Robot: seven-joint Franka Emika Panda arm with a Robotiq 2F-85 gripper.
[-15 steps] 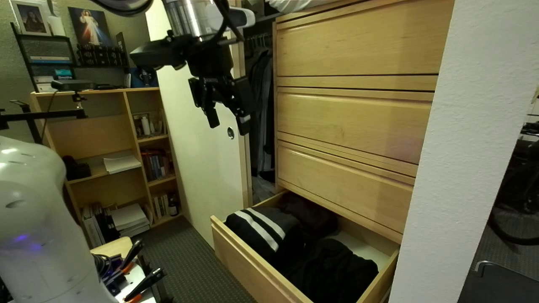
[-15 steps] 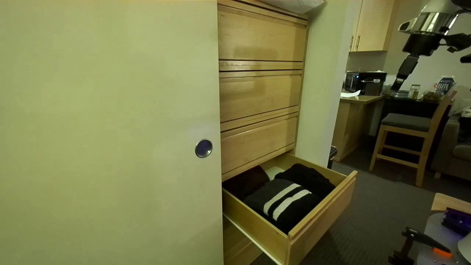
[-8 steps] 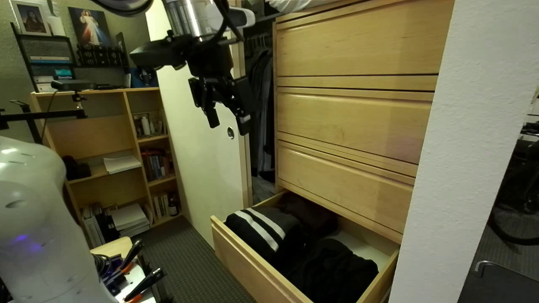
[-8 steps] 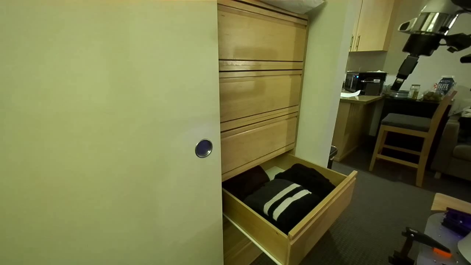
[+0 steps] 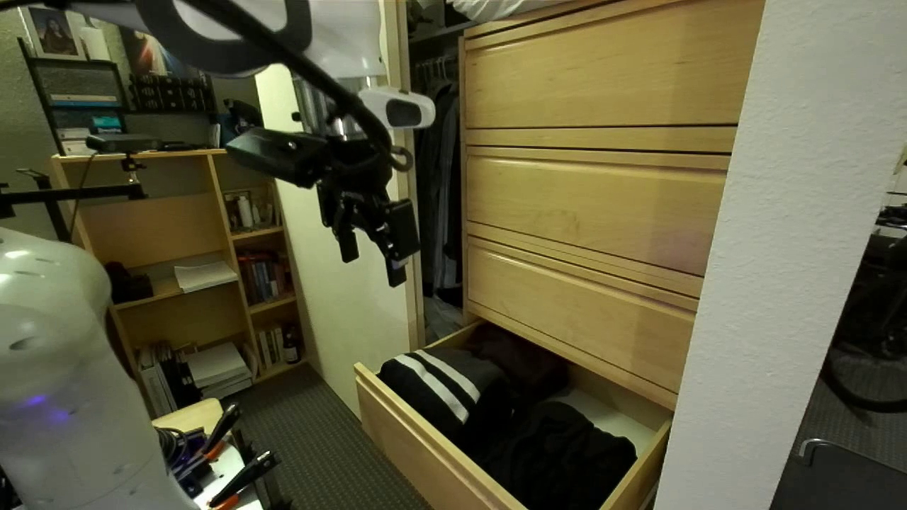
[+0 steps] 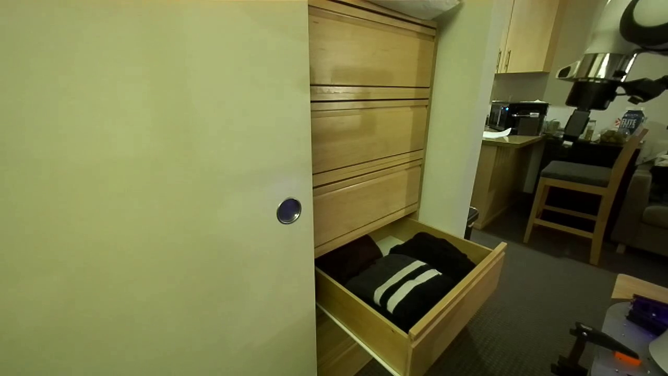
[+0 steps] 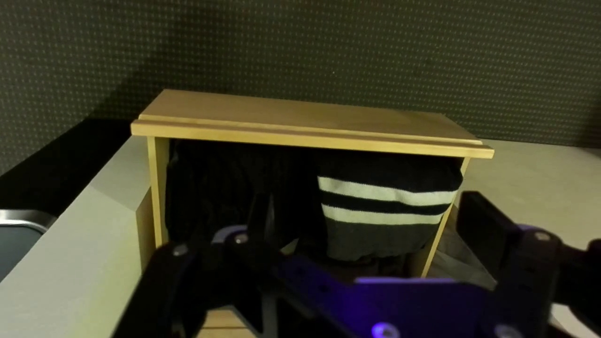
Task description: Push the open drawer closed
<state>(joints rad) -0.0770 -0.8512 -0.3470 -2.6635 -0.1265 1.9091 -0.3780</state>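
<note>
The drawer [image 5: 414, 453], of light-blond wood with a plain front panel and thin side walls, stands open below the jaws of the gripper [image 5: 372, 263], apart from them; the jaws are spread, with a clear gap between; inside the drawer lie dark garments, among them a striped garment [image 7: 385, 206] with two pale bands and, beside it, a black garment [image 5: 567, 460]; in the wrist view the drawer's front panel lies beyond the jaws, and the dark, blurred gripper covers the drawer's rear; in an exterior view the lower frame edge cuts off part of the front panel, while a white wall [image 5: 772, 248], to the right of the jaws as seen there, hides the ends of three matching drawer fronts [image 5: 581, 212] set above the drawer; in an exterior view the gripper [image 6: 569, 142] appears edge-on, its gap hard to make out; dark, dotted carpet [image 5: 315, 425] lies below the jaws; behind them, in an exterior view, stand a cream-white door panel [image 5: 340, 312] and, farther off, a bookcase [image 5: 156, 234]; in an exterior view a wooden chair [image 6: 576, 174] with a grey seat stands below and behind the jaws.
</note>
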